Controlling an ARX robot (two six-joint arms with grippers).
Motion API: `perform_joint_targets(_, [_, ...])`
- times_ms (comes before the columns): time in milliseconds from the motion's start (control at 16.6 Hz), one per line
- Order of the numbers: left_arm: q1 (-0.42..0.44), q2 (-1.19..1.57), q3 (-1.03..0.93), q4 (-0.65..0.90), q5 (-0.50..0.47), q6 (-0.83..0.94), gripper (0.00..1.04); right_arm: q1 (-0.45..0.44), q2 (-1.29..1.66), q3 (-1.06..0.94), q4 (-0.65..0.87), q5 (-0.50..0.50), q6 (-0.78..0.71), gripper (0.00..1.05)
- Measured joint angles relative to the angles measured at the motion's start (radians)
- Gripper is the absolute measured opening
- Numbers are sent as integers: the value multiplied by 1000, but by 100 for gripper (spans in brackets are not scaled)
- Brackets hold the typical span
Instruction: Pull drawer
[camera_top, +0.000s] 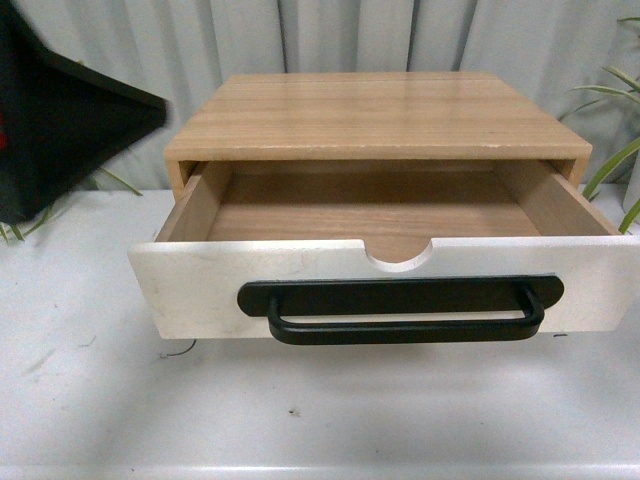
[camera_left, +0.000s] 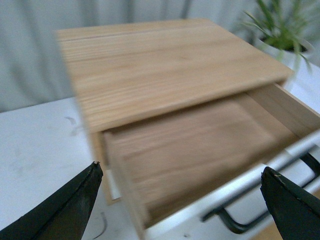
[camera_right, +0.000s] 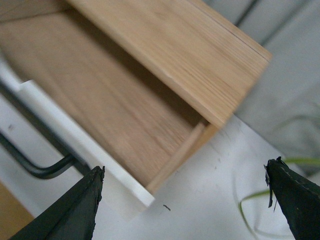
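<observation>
Drawer sits pulled out at the front view's centre; left hand and right hand are both spread.

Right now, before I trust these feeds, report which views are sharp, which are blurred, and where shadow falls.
Front view: sharp, evenly lit; the drawer interior darkens toward the back under the cabinet top. Left wrist view: motion-blurred, cabinet edges and the black handle smeared, though the left gripper looks crisp. Right wrist view: mildly soft; deep shadow under the top where the drawer enters.
</observation>
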Motion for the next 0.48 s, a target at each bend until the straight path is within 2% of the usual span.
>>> perform_joint_targets(60, [76,-40,-45,21,-42,-77,98,-26,-20,-34,48,60,185,98])
perform_joint_targets(181, [249,-135,-161,-4,-121,-211,98,-63,-101,-121,70,90,526,98])
perform_joint_targets(301, [423,-286,-263,-84,-80,-249,98,-135,-211,-209,81,87,749,98])
perform_joint_targets(361, [523,-386,-303,-106,-43,-244,97,-171,-277,-248,93,96,806,98])
perform_joint_targets(422, [609,-472,-390,81,59,-165,85,-149,-349,-342,297,242,785,87])
perform_joint_targets(482, [591,-574,-441,68,75,-98,75,-124,-450,-400,309,327,757,76])
